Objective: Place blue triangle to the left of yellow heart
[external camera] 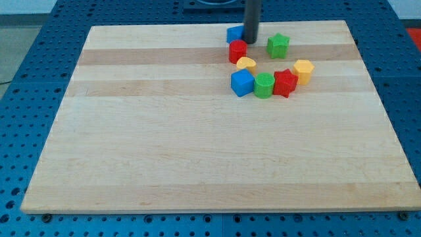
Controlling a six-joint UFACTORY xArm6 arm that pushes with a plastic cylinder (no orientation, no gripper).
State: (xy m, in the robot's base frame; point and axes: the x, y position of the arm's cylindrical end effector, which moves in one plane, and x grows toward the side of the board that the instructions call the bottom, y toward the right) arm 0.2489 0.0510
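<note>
The blue triangle (234, 33) lies near the view's top edge of the board, partly hidden by the dark rod. My tip (250, 41) touches its right side. The yellow heart (247, 64) lies below, just under a red block (237, 51). The triangle sits above and slightly left of the heart, with the red block between them.
A green star (278, 45) lies to the right of my tip. A blue cube (242, 83), a green block (264, 85), a red star (285, 83) and a yellow hexagon (303, 70) form a row below the heart. The wooden board (164, 145) lies on a blue table.
</note>
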